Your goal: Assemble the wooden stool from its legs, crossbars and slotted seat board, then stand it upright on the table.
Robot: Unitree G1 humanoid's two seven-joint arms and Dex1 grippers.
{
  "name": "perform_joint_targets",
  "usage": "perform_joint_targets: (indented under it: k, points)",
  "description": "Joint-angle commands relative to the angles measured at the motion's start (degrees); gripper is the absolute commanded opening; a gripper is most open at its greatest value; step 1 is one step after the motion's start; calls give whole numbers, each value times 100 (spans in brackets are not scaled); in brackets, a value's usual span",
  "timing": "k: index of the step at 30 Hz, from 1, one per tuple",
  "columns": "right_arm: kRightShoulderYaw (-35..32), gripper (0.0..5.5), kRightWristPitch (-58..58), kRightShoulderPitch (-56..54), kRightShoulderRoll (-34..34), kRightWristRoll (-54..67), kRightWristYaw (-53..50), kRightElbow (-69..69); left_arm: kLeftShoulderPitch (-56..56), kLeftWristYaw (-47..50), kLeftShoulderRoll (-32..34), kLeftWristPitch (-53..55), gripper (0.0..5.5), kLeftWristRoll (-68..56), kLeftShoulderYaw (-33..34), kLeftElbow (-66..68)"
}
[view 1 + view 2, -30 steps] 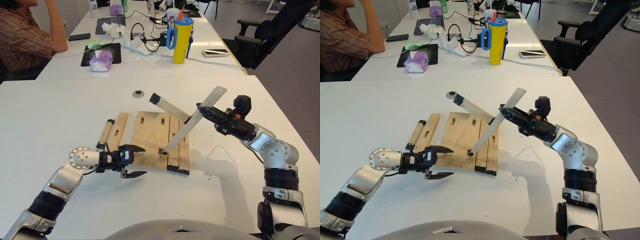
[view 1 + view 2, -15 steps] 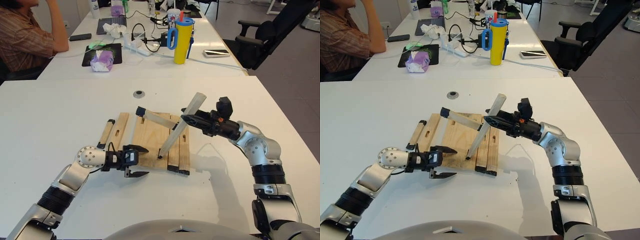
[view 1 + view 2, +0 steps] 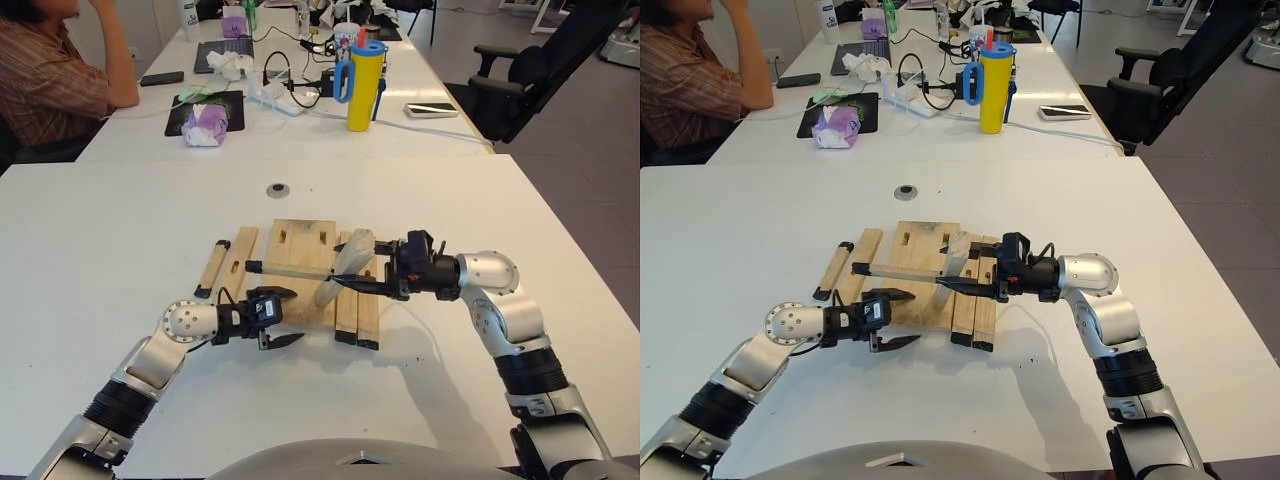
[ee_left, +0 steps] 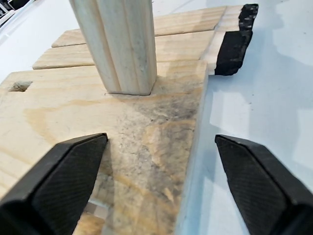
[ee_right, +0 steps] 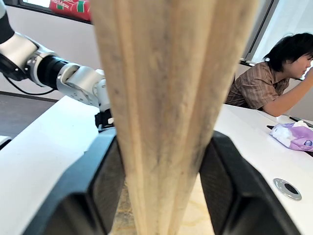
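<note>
Here, pale grainy leg [image 5: 166, 73] in right claw [image 5: 164, 166], slotted seat board [image 3: 300, 250]

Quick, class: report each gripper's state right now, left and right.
Left gripper: open, holding nothing, at the edge of the pale wooden seat board.
Right gripper: closed on a pale wooden stool leg.

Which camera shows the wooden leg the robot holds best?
The left eye view: the whole wooden leg shows, tilted, clamped in the right gripper, lower end on the seat board. The left wrist view catches that lower end; the right wrist view, a stretch between its fingers.
</note>
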Motion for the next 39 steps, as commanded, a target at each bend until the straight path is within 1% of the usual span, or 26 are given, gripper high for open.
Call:
perform_joint_targets:
  k: [1, 2, 3, 5, 8, 11, 16, 18, 19, 21, 22, 23, 25, 26, 27, 28, 30, 31, 32, 34, 36, 37, 39]
  points:
    - [480, 204, 47, -25, -104, -783, -81, 621, 421, 221, -100, 775, 407, 611, -452, 478]
    - [521, 240, 65, -109, -112, -763, -70, 716, 424, 308, -151, 846, 407, 664, -481, 535]
    - [545, 248, 42, -170, -128, -762, -74, 770, 431, 377, -191, 897, 407, 701, -503, 573]
    - [440, 283, 75, -277, -125, -794, -238, 672, 445, 517, -253, 1021, 407, 736, -501, 623]
    - [90, 287, 448, -429, -322, -605, -413, 240, 462, 660, -257, 1171, 407, 785, -483, 703]
    - [-290, 287, 658, -554, -694, -536, -469, -190, 541, 830, -254, 1297, 407, 796, -387, 783]
    - [-335, 287, 231, -74, -1736, -1471, -313, -256, 616, 1066, -251, 1466, 407, 744, -232, 912]
    - [-333, 287, 41, 32, -1959, -1880, -551, -46, 628, 1121, -256, 1539, 407, 758, -226, 920]
    - [-407, 287, 12, 106, -1970, -1898, -652, 35, 633, 1150, -271, 1561, 407, 766, -234, 933]
    - [-745, 287, 669, 225, -1612, -1515, -1155, 48, 616, 1214, -316, 1622, 407, 796, -265, 973]
    - [-933, 287, 1266, 310, -1282, -1112, -1515, -155, 599, 1269, -353, 1694, 407, 805, -265, 981]
    - [-1061, 287, 2121, 393, -945, -642, -1909, -404, 584, 1343, -404, 1778, 407, 800, -246, 972]
    - [-996, 287, 3418, 498, -477, -364, -2616, -921, 595, 1517, -477, 1921, 407, 795, -179, 939]
    - [-1051, 287, 3872, 583, -135, -105, -3055, -1221, 593, 1601, -506, 2010, 407, 814, -159, 929]
    - [-1291, 287, 4567, 662, 391, 359, -3651, -1468, 583, 1678, -526, 2093, 407, 841, -149, 932]
    - [-1497, 287, 5076, 711, 769, 716, -4070, -1638, 574, 1726, -537, 2147, 407, 859, -147, 935]
    - [-1572, 287, 5734, 920, 1322, 1088, -4610, -2039, 580, 1771, -560, 2221, 407, 898, -197, 927]
    - [-1577, 287, 5919, 994, 1490, 1171, -4779, -2185, 586, 1776, -570, 2238, 407, 903, -223, 920]
    - [-1692, 287, 6396, 1015, 1768, 1185, -5040, -2302, 596, 1767, -578, 2246, 407, 902, -261, 881]
    - [-1783, 287, 7052, 982, 2053, 1143, -5405, -2421, 627, 1775, -585, 2278, 407, 884, -300, 787]
    - [-2016, 287, 7627, 923, 2381, 1280, -5661, -2534, 618, 1801, -598, 2314, 407, 869, -308, 742]
    - [-2231, 287, 8052, 871, 2648, 1297, -5764, -2607, 601, 1808, -603, 2339, 407, 865, -314, 716]
    - [-2410, 287, 8642, 794, 2925, 1213, -5905, -2767, 562, 1824, -622, 2396, 407, 832, -300, 642]
